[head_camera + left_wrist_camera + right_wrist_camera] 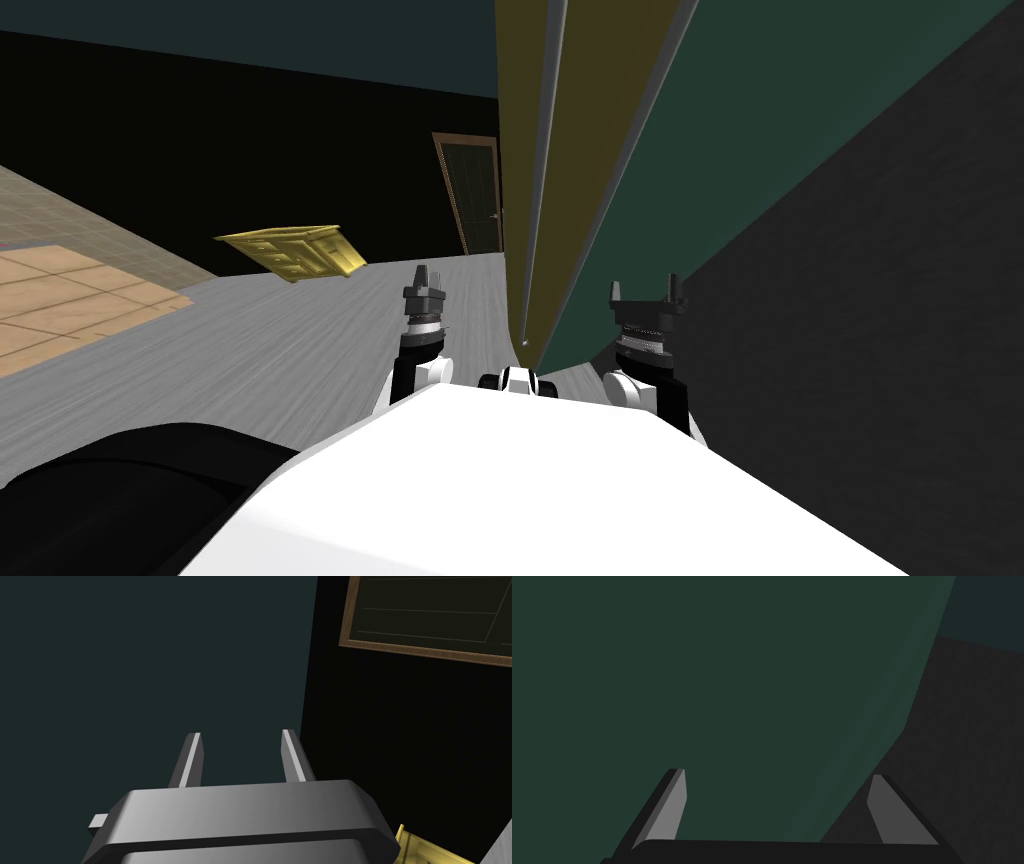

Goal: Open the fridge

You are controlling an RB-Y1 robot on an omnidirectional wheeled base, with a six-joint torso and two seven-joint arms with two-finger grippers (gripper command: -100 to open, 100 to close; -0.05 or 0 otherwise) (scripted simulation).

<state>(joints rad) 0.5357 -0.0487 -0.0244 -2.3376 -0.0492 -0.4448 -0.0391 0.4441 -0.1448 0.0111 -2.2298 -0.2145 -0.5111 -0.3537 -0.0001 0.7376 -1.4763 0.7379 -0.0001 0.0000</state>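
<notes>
Your left claw (422, 272) and right claw (645, 286) are both spread apart and hold nothing, raised so they are ready to reach. The tall brown fridge (600, 150) stands just ahead between them, its 2 long grey bars (545, 150) untouched. Far ahead on the left sits a yellow cabinet (295, 250).

Fridge (585, 150) close ahead; dark wall (880, 300) right; floor (300, 330) left open.

Grey plank floor (300, 330) bears a yellow cabinet (295, 250) near a dark door (478, 195).
</notes>
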